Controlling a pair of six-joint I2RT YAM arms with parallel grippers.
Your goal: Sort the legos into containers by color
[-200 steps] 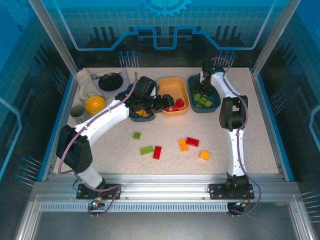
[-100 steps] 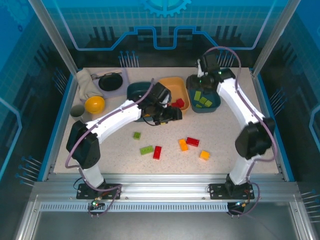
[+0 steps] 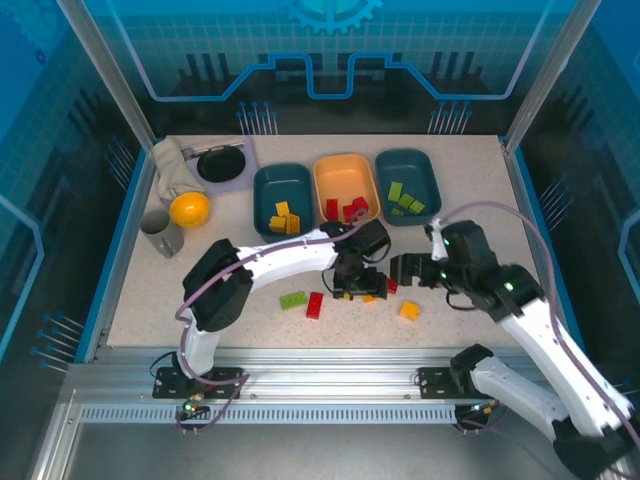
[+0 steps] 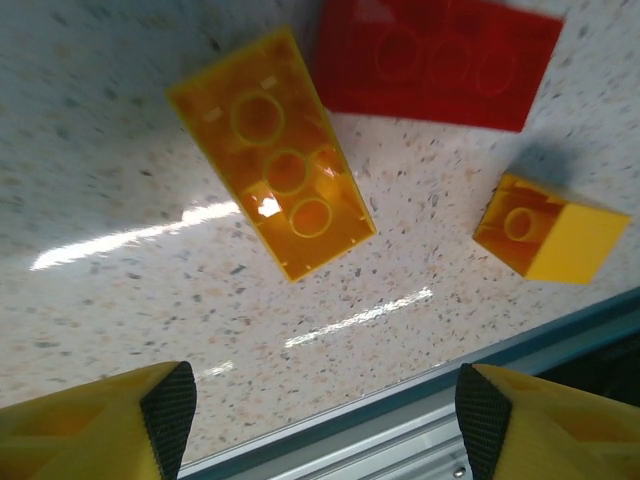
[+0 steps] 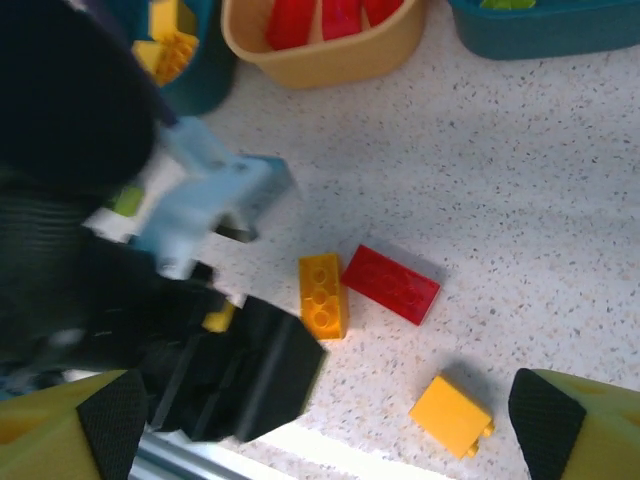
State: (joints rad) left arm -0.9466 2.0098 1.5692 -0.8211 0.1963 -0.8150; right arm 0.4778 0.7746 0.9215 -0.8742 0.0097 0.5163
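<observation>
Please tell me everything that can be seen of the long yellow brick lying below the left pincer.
The long yellow brick is glossy plastic, a plain rectangle lying flat on the speckled table with its hollow side up: three round tubes in a row inside thin walls. One corner sits close by a red brick; contact is unclear. The open left pincer is above it, not touching.

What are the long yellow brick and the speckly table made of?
The long yellow brick looks like glossy hard plastic: light glints on its hollow moulded underside. The table looks like smooth speckled stone or laminate, shiny enough for bright streaks; I can't tell which.
</observation>
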